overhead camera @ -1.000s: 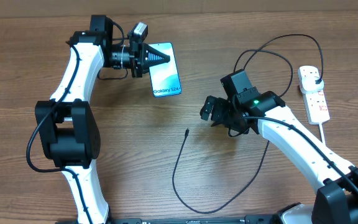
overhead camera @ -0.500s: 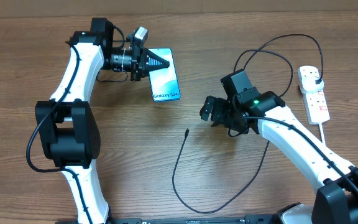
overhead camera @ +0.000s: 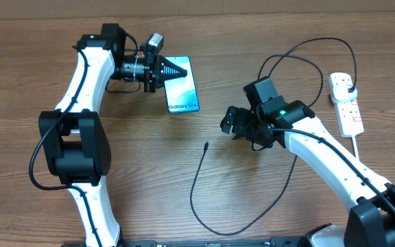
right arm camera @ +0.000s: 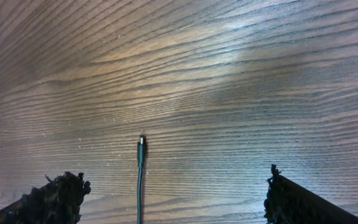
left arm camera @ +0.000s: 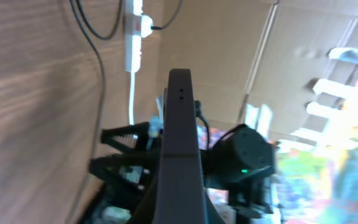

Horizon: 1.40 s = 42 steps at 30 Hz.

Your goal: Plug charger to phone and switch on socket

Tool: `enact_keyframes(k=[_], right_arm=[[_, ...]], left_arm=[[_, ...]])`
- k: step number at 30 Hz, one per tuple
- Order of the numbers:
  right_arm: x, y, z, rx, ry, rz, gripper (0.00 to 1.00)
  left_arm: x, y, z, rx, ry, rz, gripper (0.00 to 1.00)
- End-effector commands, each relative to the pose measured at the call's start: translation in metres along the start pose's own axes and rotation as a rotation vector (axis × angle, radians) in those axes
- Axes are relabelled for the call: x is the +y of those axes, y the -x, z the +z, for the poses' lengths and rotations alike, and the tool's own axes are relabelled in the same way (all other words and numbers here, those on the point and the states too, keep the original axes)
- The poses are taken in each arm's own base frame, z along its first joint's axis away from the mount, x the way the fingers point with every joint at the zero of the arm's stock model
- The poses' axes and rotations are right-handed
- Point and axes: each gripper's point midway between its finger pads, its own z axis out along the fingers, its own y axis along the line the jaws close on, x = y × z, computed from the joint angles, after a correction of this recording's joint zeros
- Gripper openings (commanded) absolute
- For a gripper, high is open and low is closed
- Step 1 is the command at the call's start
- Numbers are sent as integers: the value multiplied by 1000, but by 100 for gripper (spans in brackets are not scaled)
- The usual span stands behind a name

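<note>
The phone [overhead camera: 182,84] is held up by the left gripper in the upper middle, its blue screen lit. The charger [right arm camera: 140,183] is a thin black wire, its small end loose on the wood. The white socket [overhead camera: 346,104] lies at the right edge, the black plug in it.

A brown wood-grain bench [overhead camera: 149,171] fills the scene. Beyond it stand tan cardboard panels [left arm camera: 229,50]. Bright, blurred lights [left arm camera: 347,106] glare at one side.
</note>
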Motion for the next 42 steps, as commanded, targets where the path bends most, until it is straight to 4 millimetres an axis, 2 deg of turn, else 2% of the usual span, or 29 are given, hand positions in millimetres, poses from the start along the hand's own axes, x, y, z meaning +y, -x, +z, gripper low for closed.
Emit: enact_keyframes(k=[1, 12, 17, 27, 33, 39, 42], right_arm=[[7, 5, -9, -26, 30, 7, 95], [7, 5, -9, -26, 30, 10, 95], [7, 5, -9, -26, 30, 10, 95], [7, 5, -9, -26, 30, 10, 95], [7, 5, -9, -26, 30, 10, 95], [7, 6, -9, -27, 31, 9, 95], [8, 7, -9, -30, 35, 8, 95]], left_arm=[[-23, -4, 2, 28, -88, -120, 4], [-23, -4, 1, 42, -85, -472, 4], [-23, -4, 1, 45, -85, -533, 4], [-22, -4, 1, 43, -80, -531, 4], [-21, -4, 1, 36, -75, -437, 4], [-20, -3, 1, 21, -70, -101, 4], [1, -1, 2, -4, 46, -60, 4]])
